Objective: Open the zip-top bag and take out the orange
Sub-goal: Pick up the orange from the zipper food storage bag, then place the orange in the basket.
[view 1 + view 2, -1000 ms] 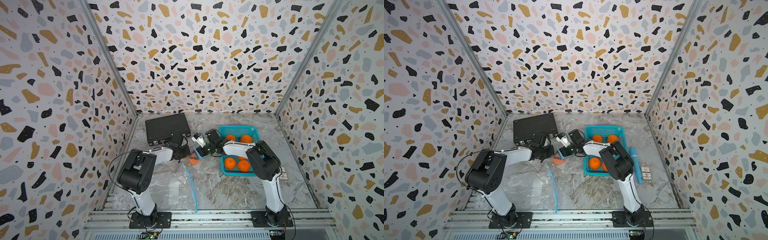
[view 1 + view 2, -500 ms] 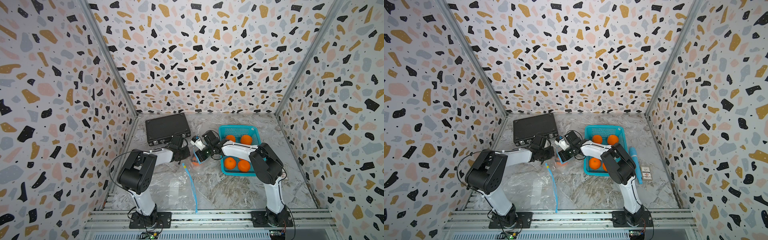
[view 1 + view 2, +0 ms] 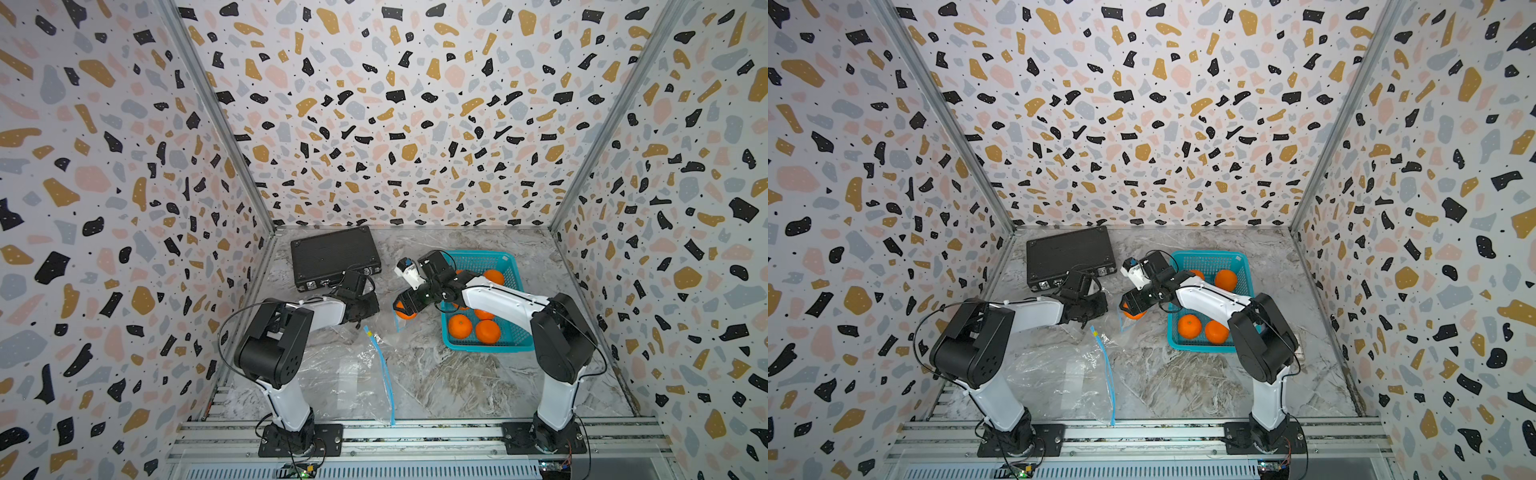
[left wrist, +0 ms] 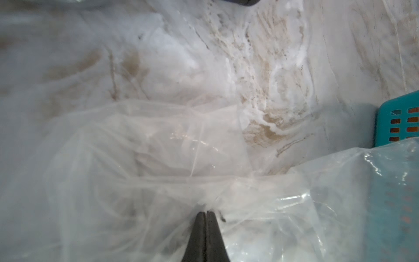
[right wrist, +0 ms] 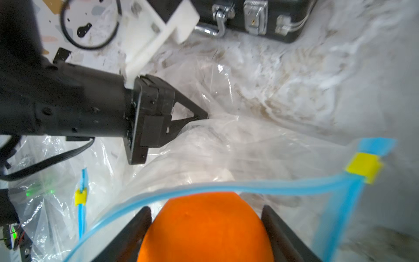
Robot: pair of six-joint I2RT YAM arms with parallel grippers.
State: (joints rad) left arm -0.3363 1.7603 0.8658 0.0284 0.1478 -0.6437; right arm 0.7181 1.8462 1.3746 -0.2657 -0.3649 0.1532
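Bare marble table (image 3: 449, 386) in front of the basket (image 3: 486, 348), between the bag's blue zip strip (image 3: 384, 374) and the right arm (image 3: 561, 345), offers the widest open lane. The black case (image 3: 334, 257) blocks the back left corner, the basket takes the right side, and the bag (image 3: 332, 374) blankets the front left. Between the left gripper (image 5: 205, 116) and the right gripper (image 3: 405, 308) the gap looks narrow and is filled with bag film. The zip strip arches just ahead of the orange (image 5: 204, 226).

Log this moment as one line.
left pincer: shut on zip-top bag | right pincer: shut on orange | orange: at zip-top bag's open mouth
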